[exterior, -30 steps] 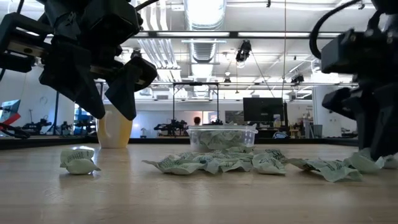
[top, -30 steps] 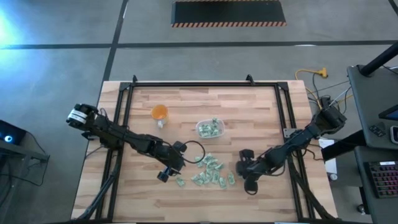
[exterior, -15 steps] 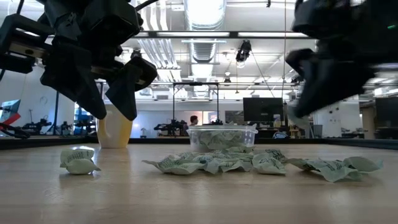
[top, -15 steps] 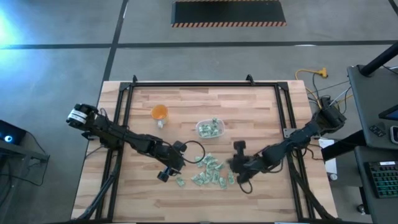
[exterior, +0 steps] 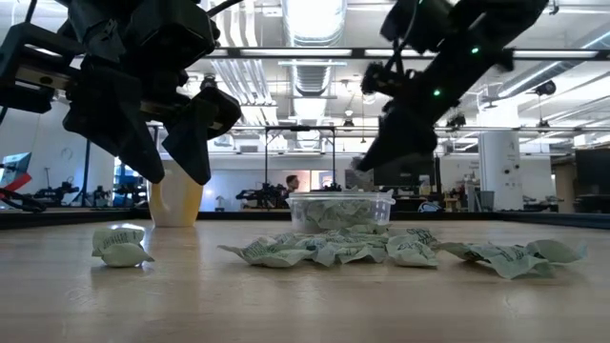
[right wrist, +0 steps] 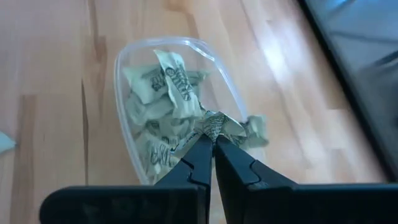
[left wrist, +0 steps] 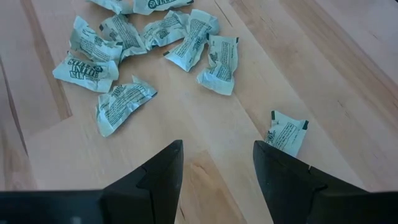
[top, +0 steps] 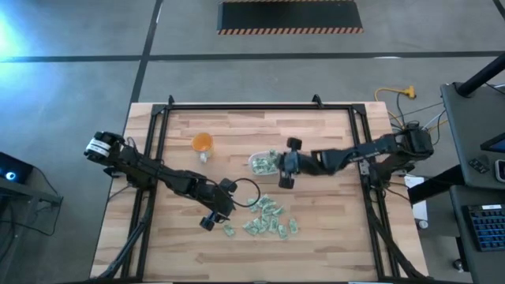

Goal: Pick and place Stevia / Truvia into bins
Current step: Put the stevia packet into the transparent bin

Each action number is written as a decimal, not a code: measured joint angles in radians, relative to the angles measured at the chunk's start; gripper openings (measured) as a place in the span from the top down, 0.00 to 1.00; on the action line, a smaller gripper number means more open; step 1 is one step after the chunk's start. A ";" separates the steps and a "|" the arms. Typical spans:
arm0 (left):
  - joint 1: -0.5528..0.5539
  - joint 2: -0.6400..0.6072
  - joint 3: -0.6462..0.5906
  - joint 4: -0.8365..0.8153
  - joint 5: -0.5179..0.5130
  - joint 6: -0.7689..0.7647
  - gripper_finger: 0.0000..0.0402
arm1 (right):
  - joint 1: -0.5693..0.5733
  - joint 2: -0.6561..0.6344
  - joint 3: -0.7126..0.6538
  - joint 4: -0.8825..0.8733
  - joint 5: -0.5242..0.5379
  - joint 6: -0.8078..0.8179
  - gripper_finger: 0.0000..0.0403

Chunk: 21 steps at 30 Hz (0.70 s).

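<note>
Wooden table [top: 331, 126]: one tub [top: 266, 163], right gripper [right wrist: 213, 142] pinching one packet [right wrist: 217, 124], left gripper [left wrist: 214, 158] open.

1. The packets [left wrist: 117, 104] are white with green print and darker green lettering.
2. The tub [right wrist: 123, 68] is clear and colourless.
3. The surface [top: 331, 241] is pale wood in lengthwise strips with a black frame.
4. Both end effectors, left [left wrist: 214, 171] and right [right wrist: 210, 149], are black.
5. The round object [top: 202, 143] is orange.
</note>
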 joint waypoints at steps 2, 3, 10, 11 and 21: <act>0.000 0.000 0.000 0.000 0.000 0.000 0.56 | -0.059 0.000 0.000 0.004 -0.102 0.007 0.98; 0.000 0.000 0.000 0.000 0.000 0.000 0.56 | -0.083 0.000 0.000 0.004 -0.141 0.013 0.98; 0.000 0.000 0.000 0.000 0.000 0.000 0.56 | -0.136 0.000 -0.005 0.019 -0.203 0.008 0.92; 0.000 0.000 0.000 0.000 0.000 0.000 0.56 | -0.135 0.000 -0.005 0.019 -0.204 0.008 0.90; 0.000 0.000 0.000 -0.031 0.001 -0.003 0.56 | -0.134 -0.012 0.020 -0.057 -0.203 0.003 0.65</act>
